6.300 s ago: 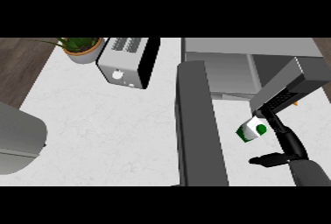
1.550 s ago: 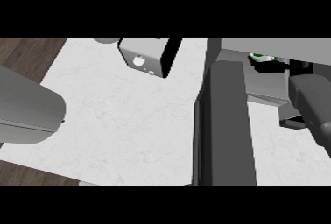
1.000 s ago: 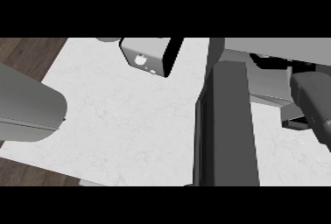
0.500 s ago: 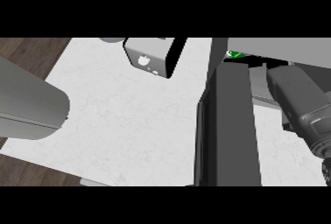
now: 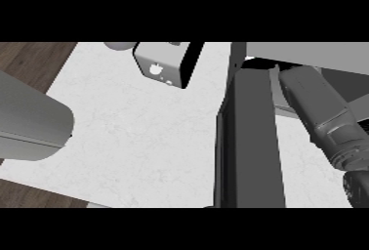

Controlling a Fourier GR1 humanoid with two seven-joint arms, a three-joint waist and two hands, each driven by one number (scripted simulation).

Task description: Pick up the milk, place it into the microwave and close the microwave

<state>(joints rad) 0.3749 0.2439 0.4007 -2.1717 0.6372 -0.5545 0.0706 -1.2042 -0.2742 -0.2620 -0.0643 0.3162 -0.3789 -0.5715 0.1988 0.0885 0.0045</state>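
Note:
The microwave [image 5: 306, 51] stands at the top right. Its dark door [image 5: 249, 146] is swung open and runs down the middle of the view. My right forearm [image 5: 324, 117] stretches from the lower right up into the microwave's opening, just right of the door. Only a dark sliver of my right hand [image 5: 263, 65] shows at the opening, behind the door's top edge. The milk is hidden. At the left edge stands a large grey rounded object; my left hand is out of view.
A silver toaster [image 5: 167, 63] stands at the top centre on the white counter [image 5: 137, 141], with a rounded grey object [image 5: 119, 45] beside it. Wooden floor [image 5: 32, 61] shows past the counter's left edge.
My right forearm has pushed further up into the microwave's opening. The green patch of the milk seen there half a second ago no longer shows. The view has shifted slightly.

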